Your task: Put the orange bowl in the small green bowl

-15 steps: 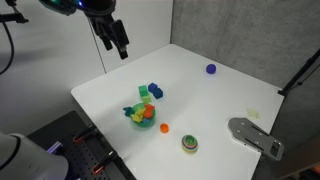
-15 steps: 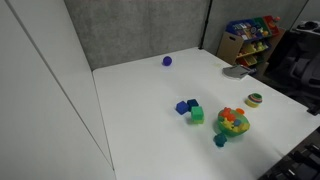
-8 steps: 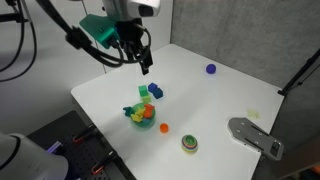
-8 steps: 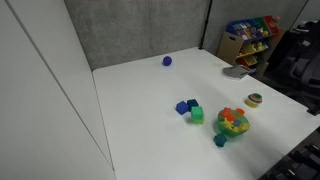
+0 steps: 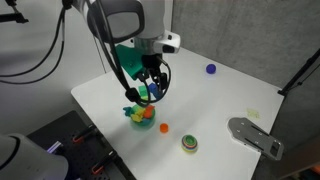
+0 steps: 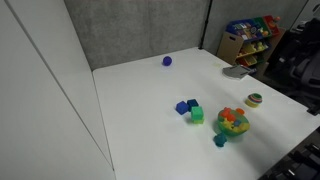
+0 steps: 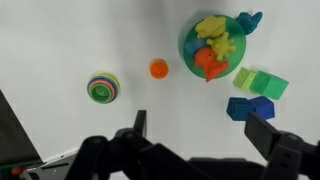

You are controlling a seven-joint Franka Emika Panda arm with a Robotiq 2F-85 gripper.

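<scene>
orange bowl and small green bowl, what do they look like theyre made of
The orange bowl looks like moulded plastic: one even, saturated colour and a smooth round rim. The small green bowl is probably plastic too, with a clean green rim and coloured rings around it. Both are too small in these views to tell glossy from matte.

There are 1 orange bowl (image 7: 158, 68), 1 small green bowl (image 7: 103, 86), 1 multicoloured toy pile (image 7: 215, 45), 2 green blocks (image 6: 197, 115), what look like 2 blue blocks (image 6: 181, 107), 1 purple ball (image 6: 167, 61) and 1 flat grey piece (image 5: 255, 136).
</scene>
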